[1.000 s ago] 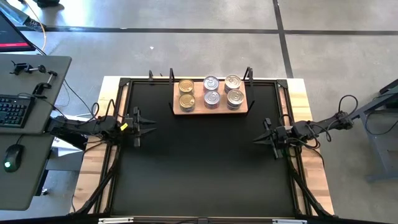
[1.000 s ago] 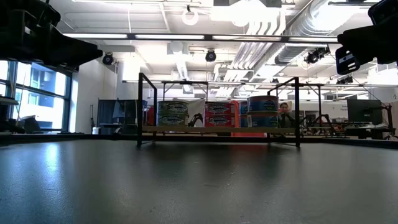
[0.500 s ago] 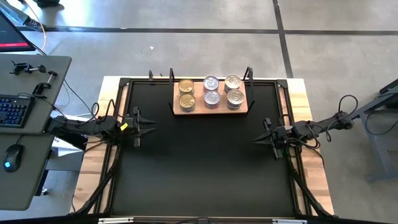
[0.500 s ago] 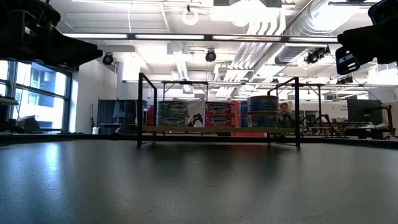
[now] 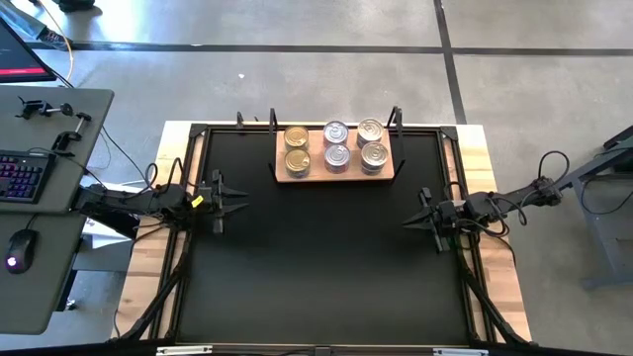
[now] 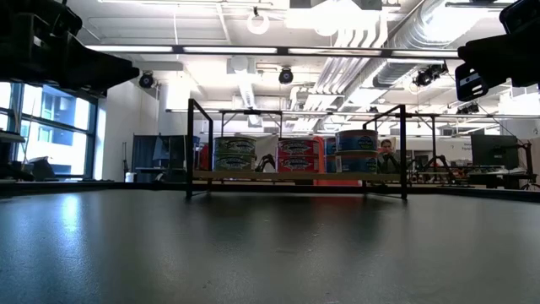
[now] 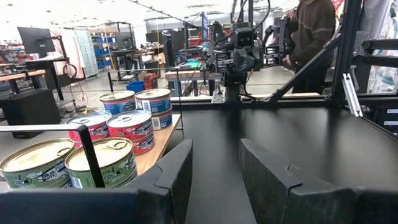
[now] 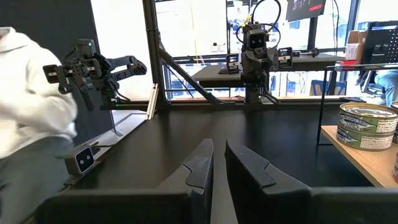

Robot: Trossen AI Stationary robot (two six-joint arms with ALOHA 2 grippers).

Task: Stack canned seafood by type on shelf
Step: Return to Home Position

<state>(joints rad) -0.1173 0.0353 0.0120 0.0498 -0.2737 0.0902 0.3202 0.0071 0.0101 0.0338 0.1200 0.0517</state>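
the tins [image 5: 336, 146] sit sorted in stacks on the shelf [image 5: 394, 170], so the left pincer [image 5: 235, 197], spread and empty, and the right pincer [image 5: 413, 222], pressed together, rest well apart at the tabletop [image 5: 316, 267] sides

Six two-high stacks of round flat metal tins [image 5: 336, 146] sit on the pale rectangular wooden shelf [image 5: 336, 174]; the two at the left end are gold-lidded.

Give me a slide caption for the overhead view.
Six stacks of round metal seafood tins on the pale wooden shelf board; both dark arms idle at the black mat's sides.

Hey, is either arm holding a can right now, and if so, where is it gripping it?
Nothing is held. The left tool hangs open and empty; the right tool is shut on nothing. All cans sit on the shelf.
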